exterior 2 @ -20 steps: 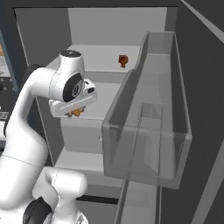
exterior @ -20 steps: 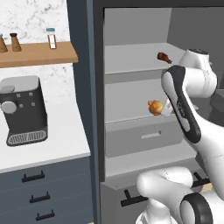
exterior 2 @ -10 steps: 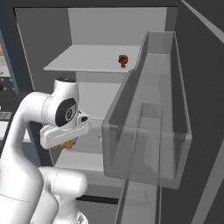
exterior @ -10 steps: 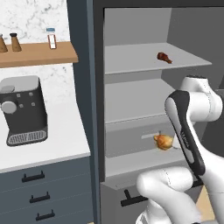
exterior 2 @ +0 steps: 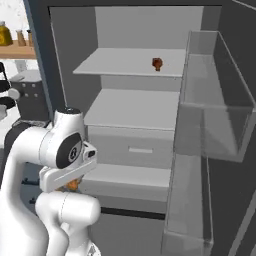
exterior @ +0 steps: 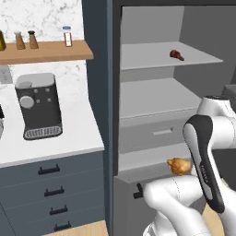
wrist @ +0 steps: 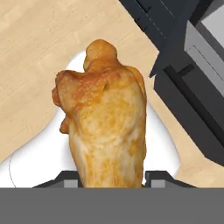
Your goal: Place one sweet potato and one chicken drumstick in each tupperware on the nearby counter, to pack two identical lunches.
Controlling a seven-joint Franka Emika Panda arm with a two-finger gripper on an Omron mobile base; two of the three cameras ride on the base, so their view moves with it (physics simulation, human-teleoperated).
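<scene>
Fridge shelves (exterior: 156, 99) now above arm: gripper (wrist: 111, 177), clamped on golden chicken drumstick (wrist: 105, 127), has dropped to 5 o'clock (extraction done; worktop (exterior: 46, 147) next).

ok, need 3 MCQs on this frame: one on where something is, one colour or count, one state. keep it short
1. Where is the darker chicken drumstick?
A. top fridge shelf
B. counter by the coffee machine
C. wooden wall shelf

2. What colour is the drumstick in the gripper?
A. dark reddish-brown
B. golden-brown
C. pale grey

3. What is the state of the jaws?
A. open, nothing between them
B. shut on nothing
C. shut on a drumstick

Answers:
1. A: both base views show it lying on the top shelf of the open fridge.
2. B: the hand view shows the golden-brown drumstick close up, orange-gold all over.
3. C: in the hand view the drumstick rises from between the two finger tips, and the left base view shows it carried at the hand, off any shelf.
</scene>
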